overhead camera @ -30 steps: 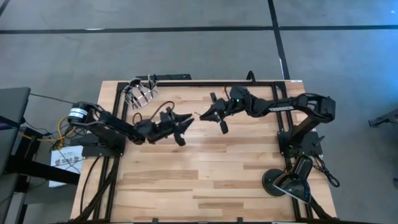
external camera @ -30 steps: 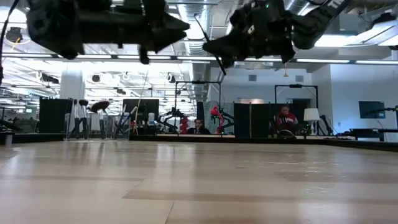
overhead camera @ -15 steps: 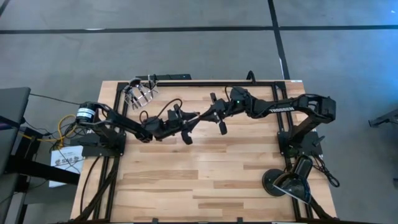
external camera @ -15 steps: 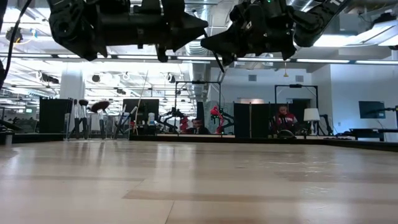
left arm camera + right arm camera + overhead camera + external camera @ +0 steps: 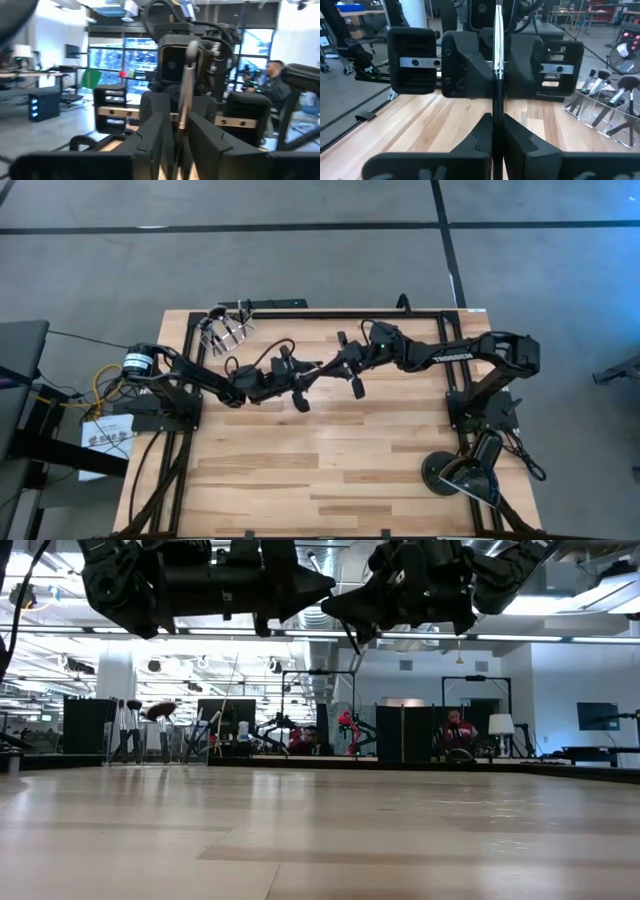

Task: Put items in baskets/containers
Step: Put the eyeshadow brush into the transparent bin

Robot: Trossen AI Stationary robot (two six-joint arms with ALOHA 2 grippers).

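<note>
A slim makeup brush (image 5: 326, 366) with a dark handle and a silvery ferrule hangs in the air over the middle of the table, between my two grippers. My right gripper (image 5: 338, 364) comes from the table's right and is shut on the brush (image 5: 496, 100). My left gripper (image 5: 314, 370) comes from the left and meets it tip to tip, its fingers (image 5: 470, 75) closed in on the ferrule. A clear container (image 5: 226, 330) with several brushes standing in it rests on the table's far left corner and also shows in the right wrist view (image 5: 605, 107). My left gripper has the brush's silvery ferrule (image 5: 498, 60) between its two fingers. It comes level from the table's left, and the brush stands steeply across the fingers. The brush is clear of the table. My right gripper pinches the brush's dark handle (image 5: 496, 107) between its two fingers. It comes about level from the table's right. The brush stands steeply across the fingertips, its silvery end slanting up toward the left gripper, lifted well clear of the table.
A round black lamp base (image 5: 450, 472) stands at the near right corner. The wooden table top (image 5: 330, 470) below both arms is bare. People sit at desks in the room beyond the table (image 5: 455, 730).
My left gripper has gone toward the table's right, up to my right gripper, rolling a little on the way. Its fingers have come in around the brush's silvery end. The right gripper and the brush have kept their place.
</note>
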